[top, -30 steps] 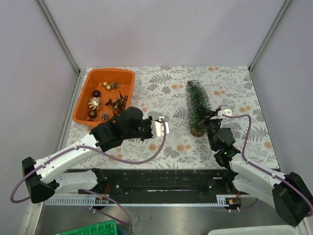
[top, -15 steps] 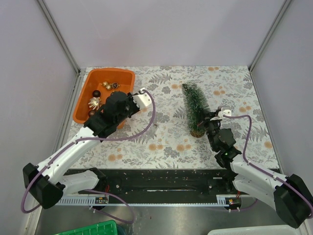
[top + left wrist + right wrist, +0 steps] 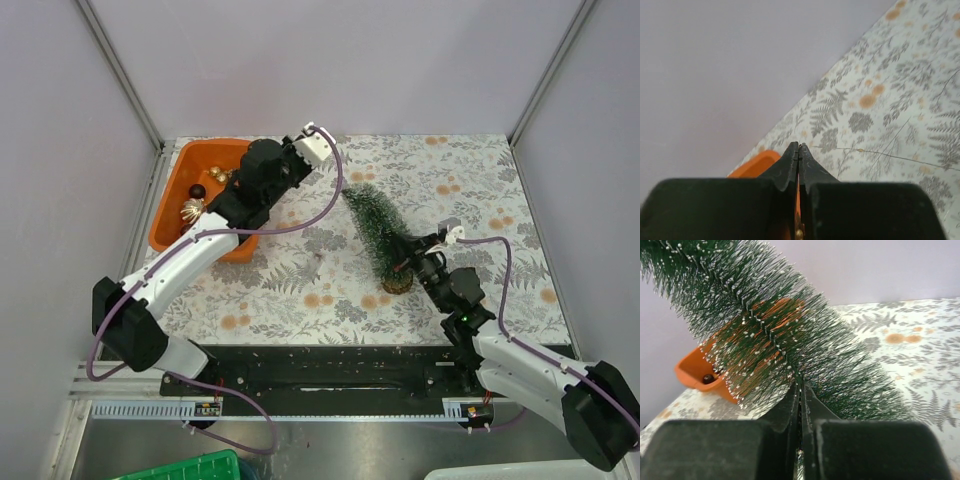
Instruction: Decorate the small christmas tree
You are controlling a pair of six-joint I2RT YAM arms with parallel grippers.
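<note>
So the small christmas tree [image 3: 373, 232] is held up above the leafy-print table cover [image 3: 330, 290], off to the right of the orange tray [image 3: 170, 190] and not touching it. It isn't upright. It's tipped hard, with the frosty tip leaning back toward the tray and the round brown base at the end farthest from the tray, toward the near edge.

The right gripper [image 3: 800, 385] comes in from the side of the tree that faces away from the tray, low on the tree just above the base. Its two black fingers are squeezed right together, and the tips are buried in the bristles right where the stem runs, so it looks pinched onto the tree there. In that wrist view the tray shows through the branches behind the tree, with one dark ball visible inside it.

The left arm reaches across the tray, and the left gripper [image 3: 799, 146] is up by the tray's far right corner, pointing out over the table toward the back wall. Its fingers are pressed flat against each other with no gap. A tiny gold speck [image 3: 799, 232] shows low between them, and I honestly can't tell what it is.

A bunch of gold and dark brown ornaments [image 3: 195, 205] are lying loose in the tray.
</note>
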